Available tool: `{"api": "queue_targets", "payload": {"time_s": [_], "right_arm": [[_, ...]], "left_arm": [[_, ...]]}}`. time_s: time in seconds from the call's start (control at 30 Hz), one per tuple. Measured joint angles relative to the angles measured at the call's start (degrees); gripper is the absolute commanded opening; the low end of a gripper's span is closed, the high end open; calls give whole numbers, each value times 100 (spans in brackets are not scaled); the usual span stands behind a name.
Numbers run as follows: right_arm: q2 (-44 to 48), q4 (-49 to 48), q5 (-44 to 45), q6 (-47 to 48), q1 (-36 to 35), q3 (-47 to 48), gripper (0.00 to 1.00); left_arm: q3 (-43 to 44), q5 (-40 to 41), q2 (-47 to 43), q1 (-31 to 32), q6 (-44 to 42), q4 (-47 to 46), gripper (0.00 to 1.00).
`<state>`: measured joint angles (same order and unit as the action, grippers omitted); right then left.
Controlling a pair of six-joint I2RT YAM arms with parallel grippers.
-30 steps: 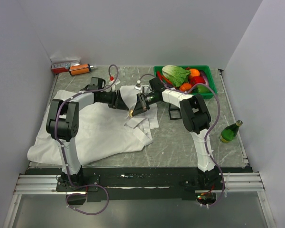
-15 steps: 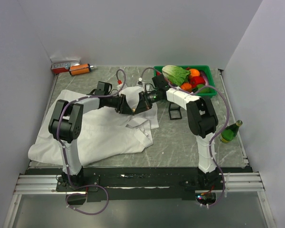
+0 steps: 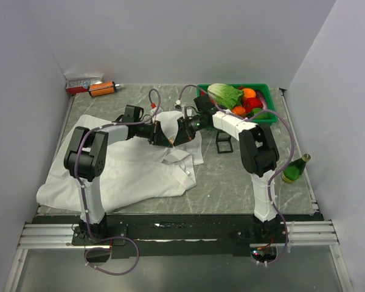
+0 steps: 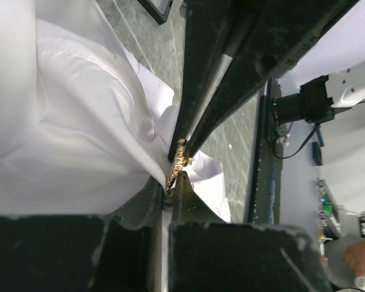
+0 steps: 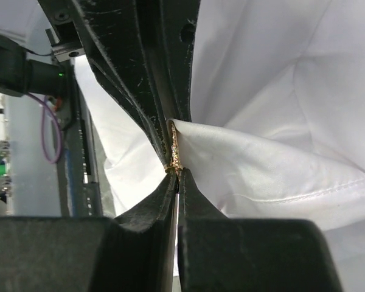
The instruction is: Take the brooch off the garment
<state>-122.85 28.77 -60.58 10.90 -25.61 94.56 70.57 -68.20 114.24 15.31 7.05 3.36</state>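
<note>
A white shirt [image 3: 128,167] lies spread on the table, with a fold lifted at its collar end. The brooch, a tiny gold pin, sits on that fold, seen edge-on in the left wrist view [image 4: 177,163] and the right wrist view [image 5: 175,149]. My two grippers meet tip to tip at it. My right gripper [image 5: 177,174] is shut on one end of the brooch. My left gripper [image 4: 170,187] is shut on the brooch's other end. From above, the left gripper [image 3: 166,137] and right gripper [image 3: 177,137] nearly touch, and the brooch is too small to make out.
A green basket [image 3: 264,89] of vegetables stands at the back right, behind the right arm. A green bottle [image 3: 295,168] stands at the right edge. An orange object [image 3: 102,89] and a red-and-white box [image 3: 83,83] lie at the back left. A small black stand [image 3: 223,143] is beside the shirt.
My left gripper has moved right across the shirt and closed in against the right gripper at the lifted fold. The right gripper has shifted slightly right. Little has moved in the last half second.
</note>
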Motion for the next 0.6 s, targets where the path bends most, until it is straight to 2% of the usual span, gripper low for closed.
{"api": "queue_targets", "payload": {"time_s": [0.07, 0.1, 0.17, 0.23, 0.43, 0.6], "right_arm": [[0, 11, 129, 48, -9, -11, 29], [0, 26, 166, 57, -13, -20, 29], [22, 24, 197, 68, -33, -72, 16], [83, 0, 243, 79, -39, -173, 10], [111, 81, 129, 31, -37, -201, 2], [111, 83, 92, -92, -37, -201, 0]], "left_arm": [[-13, -31, 52, -2, 166, -87, 2], [-17, -42, 70, -2, 227, -151, 4], [-24, -48, 87, 0, 315, -227, 10], [-28, -107, 90, 2, 337, -223, 18], [-22, -133, 90, 7, 256, -192, 34], [66, -164, 90, 17, 68, -13, 47]]}}
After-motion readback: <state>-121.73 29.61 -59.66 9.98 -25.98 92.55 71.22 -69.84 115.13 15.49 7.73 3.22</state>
